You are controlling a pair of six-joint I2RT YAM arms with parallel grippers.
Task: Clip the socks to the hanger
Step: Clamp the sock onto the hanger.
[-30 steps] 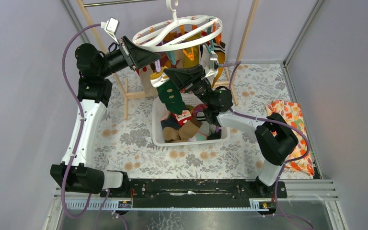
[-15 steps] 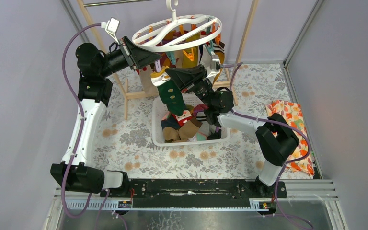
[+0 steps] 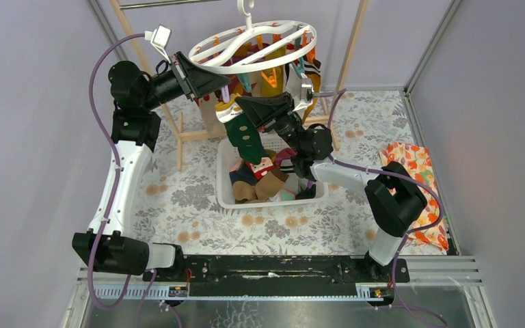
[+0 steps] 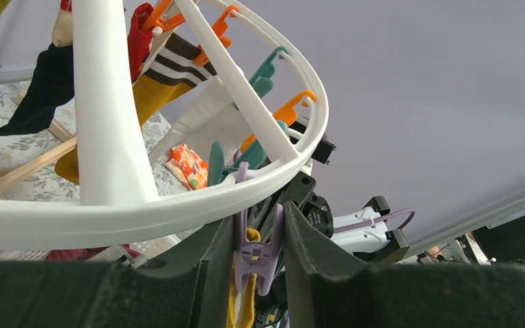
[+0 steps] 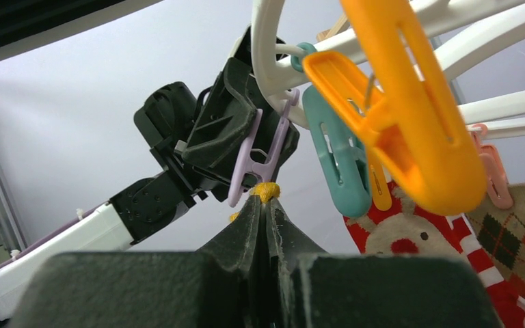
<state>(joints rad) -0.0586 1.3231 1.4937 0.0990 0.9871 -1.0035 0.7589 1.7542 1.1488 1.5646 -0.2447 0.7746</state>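
Note:
The white round hanger [image 3: 260,66] hangs from the rack, with several socks clipped along its far side. My left gripper [image 4: 258,232] is shut on a lilac clip [image 4: 256,249] that dangles from the ring's near rim [image 4: 143,212], squeezing its handles. My right gripper [image 5: 265,199] is shut on the yellow cuff [image 5: 266,190] of a dark green dotted sock [image 3: 246,140]. It holds that cuff right at the lilac clip's [image 5: 260,154] lower end. Whether the cuff sits inside the clip's mouth is hidden. The rest of the sock hangs down over the basket.
A white slotted basket [image 3: 222,184] below holds several more socks [image 3: 263,181]. Orange [image 5: 396,116] and teal [image 5: 338,154] clips and a reindeer-patterned sock [image 5: 410,239] hang close to my right gripper. A wooden rack [image 3: 181,133] stands behind, and an orange floral cloth [image 3: 417,184] lies far right.
My right gripper and the green sock have barely moved. The left gripper and the hanger have stayed put.

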